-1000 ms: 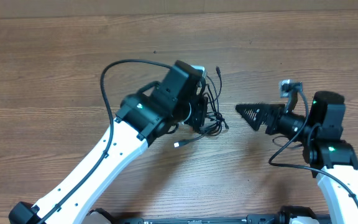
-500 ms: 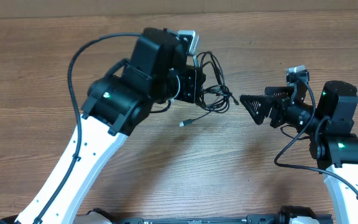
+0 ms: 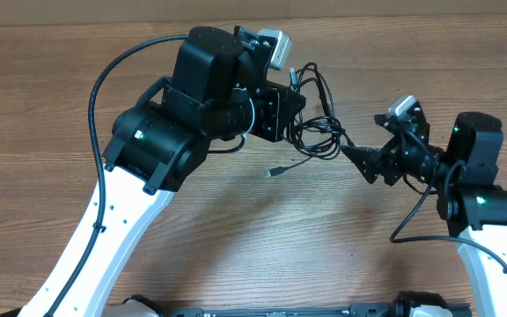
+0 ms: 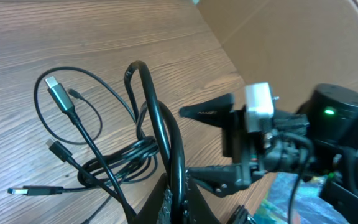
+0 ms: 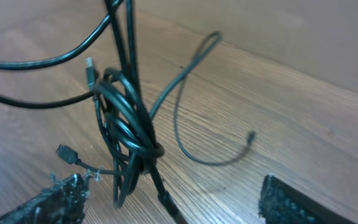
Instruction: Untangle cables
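Observation:
The cables (image 3: pixel 317 132) are a knot of thin black cords hanging off the table from my left gripper (image 3: pixel 296 113), which is shut on one thicker loop (image 4: pixel 166 134). In the left wrist view the tangle (image 4: pixel 114 165) dangles with a silver plug (image 4: pixel 58 93) and a flat plug (image 4: pixel 22 190) sticking out. My right gripper (image 3: pixel 365 160) is open just right of the bundle. In the right wrist view the knot (image 5: pixel 132 127) hangs between the spread fingers of my right gripper (image 5: pixel 173 208), and one plug end sits just above the left fingertip.
A loose plug (image 3: pixel 277 171) hangs lowest over the wooden table (image 3: pixel 51 114). The left arm's own thick cable (image 3: pixel 102 84) arcs out to the left. A cardboard wall (image 3: pixel 412 7) lines the far edge, and a dark rail (image 3: pixel 280 311) runs along the near edge.
My left arm has lifted the cables off the table. My right gripper has stayed near the hanging bundle.

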Robot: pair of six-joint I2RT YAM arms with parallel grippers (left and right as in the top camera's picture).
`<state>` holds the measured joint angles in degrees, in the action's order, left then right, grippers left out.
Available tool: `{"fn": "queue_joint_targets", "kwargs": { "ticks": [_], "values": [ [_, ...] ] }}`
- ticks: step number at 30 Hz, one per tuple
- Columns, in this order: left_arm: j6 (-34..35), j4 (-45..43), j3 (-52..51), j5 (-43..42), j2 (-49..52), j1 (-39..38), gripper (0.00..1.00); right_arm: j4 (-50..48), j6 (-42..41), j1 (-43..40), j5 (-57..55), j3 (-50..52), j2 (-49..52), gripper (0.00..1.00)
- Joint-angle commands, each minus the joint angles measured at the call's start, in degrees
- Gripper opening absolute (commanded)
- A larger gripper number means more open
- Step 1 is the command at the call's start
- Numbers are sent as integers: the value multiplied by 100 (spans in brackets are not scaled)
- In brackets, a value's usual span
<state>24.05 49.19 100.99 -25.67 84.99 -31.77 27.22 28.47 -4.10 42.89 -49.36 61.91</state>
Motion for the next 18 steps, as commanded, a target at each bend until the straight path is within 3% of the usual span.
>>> {"fn": "queue_joint_targets", "kwargs": {
  "ticks": [1,8,13,18],
  "values": [
    [133,-149,236,-249,-79,31,4,-9,879,-9,748,-133,247,79],
    [188,-162,236,-249,-79,31,4,-153,1069,-9,1360,-133,616,61],
    [188,-164,236,-249,-79,26,4,-463,1067,-9,1751,-133,625,56],
    [188,-164,236,-249,-79,26,4,-496,1084,-9,1744,-133,625,33]
  ]
}}
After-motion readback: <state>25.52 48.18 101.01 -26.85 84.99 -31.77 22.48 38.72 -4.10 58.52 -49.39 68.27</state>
